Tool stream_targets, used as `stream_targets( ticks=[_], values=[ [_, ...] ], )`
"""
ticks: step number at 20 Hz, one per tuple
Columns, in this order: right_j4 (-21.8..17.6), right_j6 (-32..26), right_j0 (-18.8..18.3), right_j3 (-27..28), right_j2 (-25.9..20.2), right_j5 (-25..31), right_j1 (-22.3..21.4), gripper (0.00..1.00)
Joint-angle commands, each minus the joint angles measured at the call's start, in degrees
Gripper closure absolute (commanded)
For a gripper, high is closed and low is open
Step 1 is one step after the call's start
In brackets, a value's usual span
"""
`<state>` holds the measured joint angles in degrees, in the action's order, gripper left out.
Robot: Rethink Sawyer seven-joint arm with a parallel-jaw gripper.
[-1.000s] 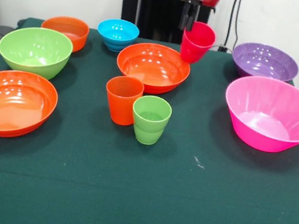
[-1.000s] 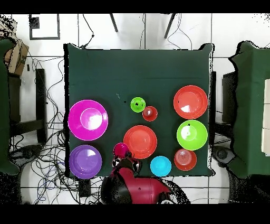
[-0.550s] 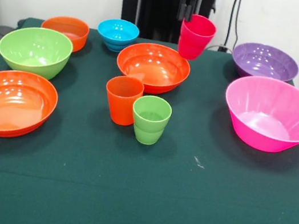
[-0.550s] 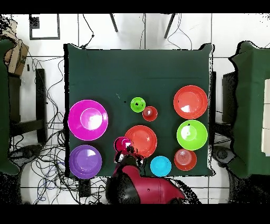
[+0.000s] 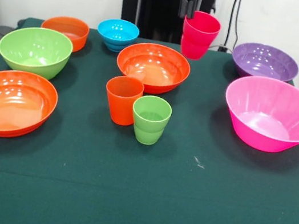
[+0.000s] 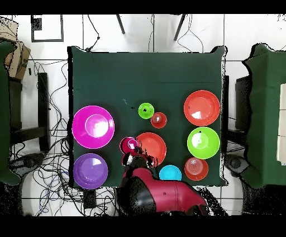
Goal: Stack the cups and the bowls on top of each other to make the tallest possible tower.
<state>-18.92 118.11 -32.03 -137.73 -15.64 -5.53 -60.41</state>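
Front view: magenta-red cup (image 5: 199,35) has risen a bit higher vs 0.5 s ago, clear of the table (image 5: 133,202), w/ gripper (image 5: 186,9) clamped on its rim. It hangs tilted just beside the central orange bowl (image 5: 152,67). Orange cup (image 5: 122,99) & green cup (image 5: 150,119) stand touching in front of that bowl; purple bowl (image 5: 265,61) and pink bowl (image 5: 272,114) sit on the other side.

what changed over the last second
The end effector, shut on the magenta-red cup, rose with it; in the overhead view the cup shifted toward the table's middle, beside the wide orange bowl. All other cups and bowls stayed put.
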Motion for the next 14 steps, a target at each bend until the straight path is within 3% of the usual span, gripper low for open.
stream_targets(
  ticks=[1, 7, 14],
  values=[
    [-2.9, -3.1, -4.5, 0.9, -12.2, 10.2, -0.6, 1.0],
    [-4.8, -5.3, -8.4, 2.7, -15.3, 12.2, 1.0, 1.0],
    [-7.2, -6.8, -10.6, 6.8, -17.4, 14.8, 4.3, 1.0]
  ],
)
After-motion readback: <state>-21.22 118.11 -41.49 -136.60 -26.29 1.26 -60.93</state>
